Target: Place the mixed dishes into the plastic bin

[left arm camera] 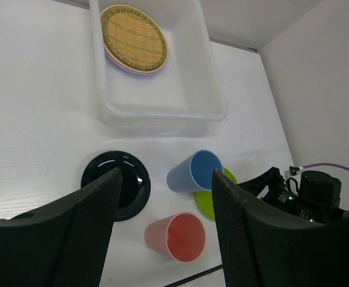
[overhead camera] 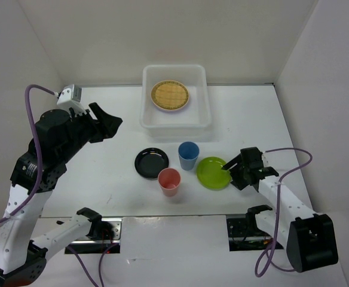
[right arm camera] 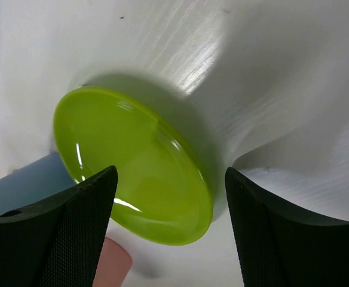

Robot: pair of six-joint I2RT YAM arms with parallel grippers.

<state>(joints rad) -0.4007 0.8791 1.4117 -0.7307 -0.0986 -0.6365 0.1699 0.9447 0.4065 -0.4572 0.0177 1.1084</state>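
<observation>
The right hand (overhead camera: 229, 171) is sitting low at the right edge of the green plate (overhead camera: 212, 173), and that is the relation the coming move is turning on. The plate is lying flat on the desk (overhead camera: 103, 173), just ahead of the hand and to its left. Being round, it is offering no long axis, only a rim to pinch. In the right wrist view the fingers are standing released, spread to either side of the near rim. Whether they are touching it I cannot tell.

The right arm is folded, its elbow bent out to the right and its hand low over the desk. The bin (overhead camera: 174, 122) is lying farther off and to the left, with the blue cup (overhead camera: 188, 155) standing between it and the plate, so a lift is probably needing to clear that cup.

The left hand (overhead camera: 112, 124) is hanging high over the desk's left side, also spread and gripping nothing. It is pointing toward the bin, well apart from the green plate.

The woven plate (overhead camera: 170, 94) is lying in the bin on a lavender one (left arm camera: 119, 64). The black plate (overhead camera: 151, 162) and pink cup (overhead camera: 169, 181) are waiting on the desk.
</observation>
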